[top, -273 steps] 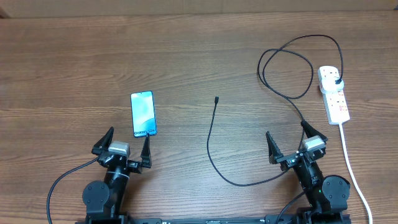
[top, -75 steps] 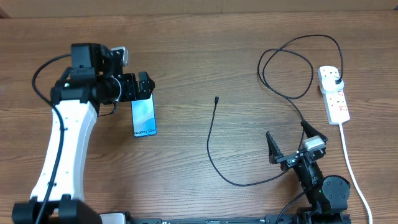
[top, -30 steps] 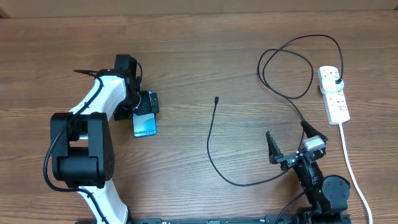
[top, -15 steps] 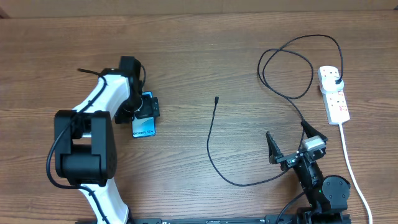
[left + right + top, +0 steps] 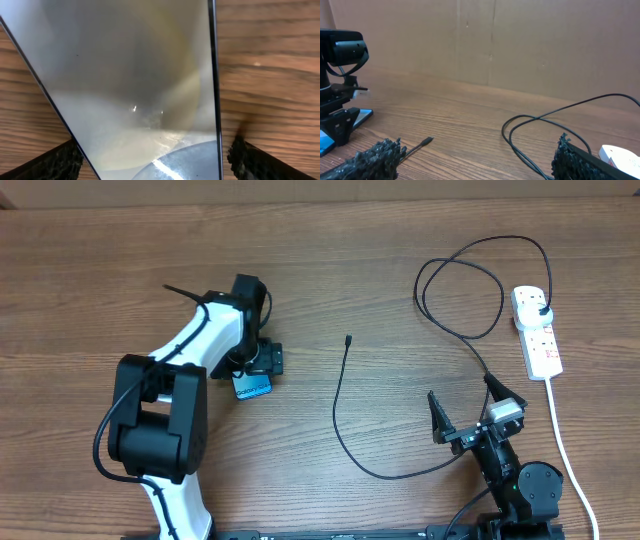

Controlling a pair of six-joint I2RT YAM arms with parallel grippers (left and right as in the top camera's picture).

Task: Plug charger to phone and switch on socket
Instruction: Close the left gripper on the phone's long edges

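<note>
Your left gripper [image 5: 255,366] is reached out over the wooden table [image 5: 100,280] and is pinching the phone [image 5: 254,387]. In the left wrist view the phone [image 5: 135,75] fills the space between the two black fingers [image 5: 55,162], and each finger sits right at one long side of it. From above, only a small blue end of the phone sticks out from under the gripper, on the side nearer the robot's base. The charger [image 5: 338,420] is a thin black cable that lies on the table to the right of your left gripper, not touching it. Its small plug tip [image 5: 348,339] is well apart from the phone. Your right gripper [image 5: 467,406] sits close to its base with its fingers spread wide and nothing between them. The cable runs just in front of this gripper, curls into a big loop ahead of it, and ends at a black plug [image 5: 541,311] stuck in the socket [image 5: 540,340]. The socket is ahead of your right gripper and a bit to its right. Its thick white cord [image 5: 570,450] runs back past the gripper's right side. In the right wrist view the plug tip [image 5: 426,141] lies ahead and to the left, and one white end of the socket [image 5: 620,155] shows low on the right.
</note>
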